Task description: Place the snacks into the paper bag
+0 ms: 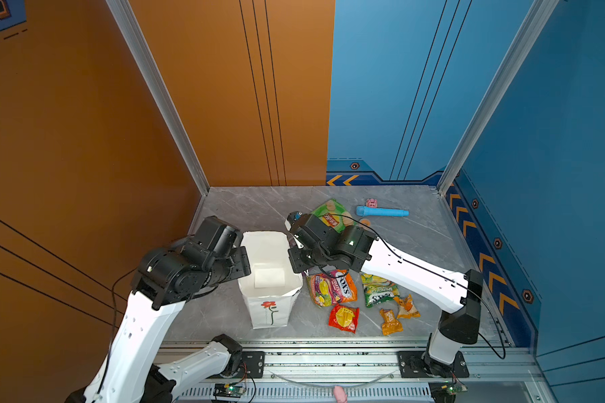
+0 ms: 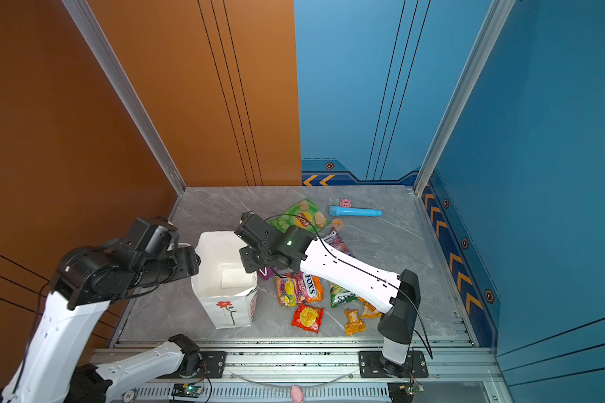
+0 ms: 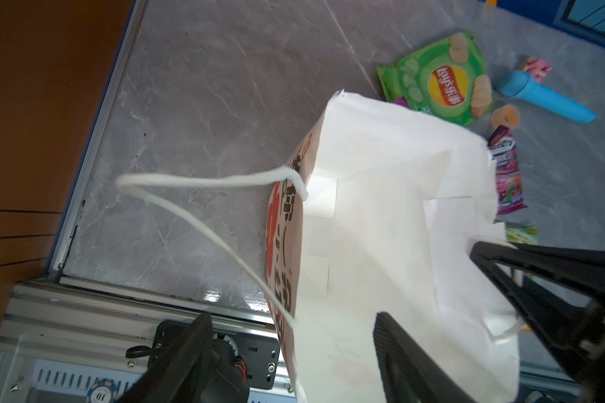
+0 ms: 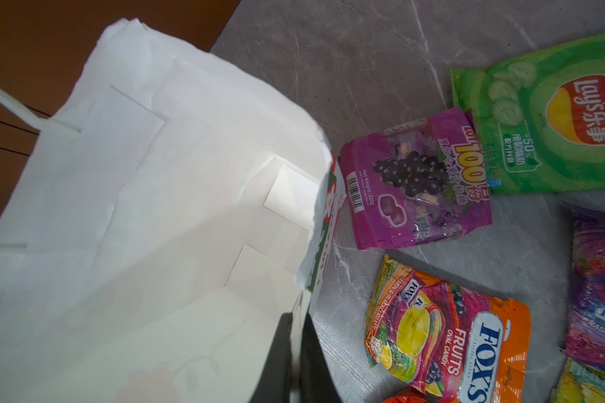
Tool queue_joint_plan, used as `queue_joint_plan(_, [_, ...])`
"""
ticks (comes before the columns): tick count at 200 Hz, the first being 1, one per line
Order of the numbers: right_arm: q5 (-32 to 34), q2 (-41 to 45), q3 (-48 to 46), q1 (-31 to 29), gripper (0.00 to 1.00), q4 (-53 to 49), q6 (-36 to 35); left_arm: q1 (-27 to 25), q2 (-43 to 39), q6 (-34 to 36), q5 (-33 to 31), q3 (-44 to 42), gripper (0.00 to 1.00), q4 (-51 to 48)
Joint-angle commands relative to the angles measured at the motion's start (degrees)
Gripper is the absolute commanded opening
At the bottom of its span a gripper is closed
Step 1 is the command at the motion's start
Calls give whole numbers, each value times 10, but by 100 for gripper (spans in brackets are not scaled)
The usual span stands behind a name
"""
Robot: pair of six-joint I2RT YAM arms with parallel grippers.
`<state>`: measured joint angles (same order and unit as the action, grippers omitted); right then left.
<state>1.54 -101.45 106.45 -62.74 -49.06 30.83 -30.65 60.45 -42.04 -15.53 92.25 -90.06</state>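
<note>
Pinching paper bag (image 4: 154, 174): right claw (image 4: 296, 319) | left claw (image 3: 292, 315): spread wide | Lay's bag (image 4: 556, 115), FOX'S Fruits bag (image 4: 451, 342)

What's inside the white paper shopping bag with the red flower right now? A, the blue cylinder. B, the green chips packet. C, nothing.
C: both top views show only the bare floor of the white paper shopping bag, and the green chips packet lies outside on the grey marble table.
</note>
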Motion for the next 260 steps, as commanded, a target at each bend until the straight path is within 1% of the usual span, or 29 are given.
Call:
queue_joint_plan(1, [-14, 10, 6, -5, 7, -9, -15, -9, 5, -15, 0, -30, 76, -30])
queue_joint_plan(26, [-18, 7, 7, -7, 7, -7, -20, 1, 15, -21, -10, -53, 73, -22])
queue_joint_plan(44, [-20, 8, 7, -7, 6, -5, -22, 8, 19, -19, 18, -79, 65, 11])
queue_joint_plan(64, [-13, 7, 7, -7, 7, -2, -24, 21, 24, -26, 31, -106, 47, 35])
queue_joint_plan(78, [-12, 4, 9, -6, 7, 0, -26, 33, 22, -36, 45, -127, 39, 58])
queue_joint_plan(87, [-17, -3, 15, -1, 7, 0, -27, 48, 13, -35, 64, -145, 34, 82])
queue_joint_plan(98, [-25, -13, 26, 2, 7, -2, -29, 68, -6, -41, 78, -161, 22, 109])
queue_joint_plan(111, [-28, -25, 39, 6, 7, -3, -31, 95, -31, -43, 79, -180, 10, 133])
queue_joint_plan(127, [-36, -41, 62, 7, 10, -7, -33, 130, -53, -36, 78, -186, 0, 145])
queue_joint_plan(134, [-42, -49, 76, 7, 12, -12, -34, 144, -63, -32, 79, -187, 0, 149])
queue_joint_plan(139, [-44, -56, 86, 7, 16, -16, -35, 156, -70, -27, 80, -187, 0, 154])
queue_joint_plan(157, [-52, -71, 120, 9, 33, -30, -41, 209, -94, -9, 87, -182, 0, 173])
queue_joint_plan(170, [-48, -66, 128, 14, 51, -33, -48, 247, -98, 10, 92, -168, 0, 175])
queue_joint_plan(172, [-47, -66, 128, 14, 51, -33, -48, 252, -98, 13, 92, -165, 0, 175])
queue_joint_plan(179, [-42, -57, 125, 21, 59, -33, -52, 270, -96, 23, 95, -160, 0, 175])
queue_joint_plan(189, [-33, -43, 117, 31, 66, -33, -58, 293, -89, 38, 101, -151, 0, 175])
queue_joint_plan(206, [-14, -9, 90, 51, 73, -26, -72, 325, -78, 57, 118, -144, 0, 175])
queue_joint_plan(223, [5, 36, 39, 86, 79, 1, -84, 348, -65, 74, 121, -139, 0, 176])
queue_joint_plan(242, [38, 76, -11, 144, 85, 26, -77, 366, -52, 97, 126, -134, 0, 180])
queue_joint_plan(257, [21, 91, -32, 205, 86, 44, -69, 385, -46, 115, 149, -137, 0, 192])
queue_joint_plan(260, [16, 93, -49, 217, 86, 49, -68, 389, -46, 119, 154, -138, 0, 195])
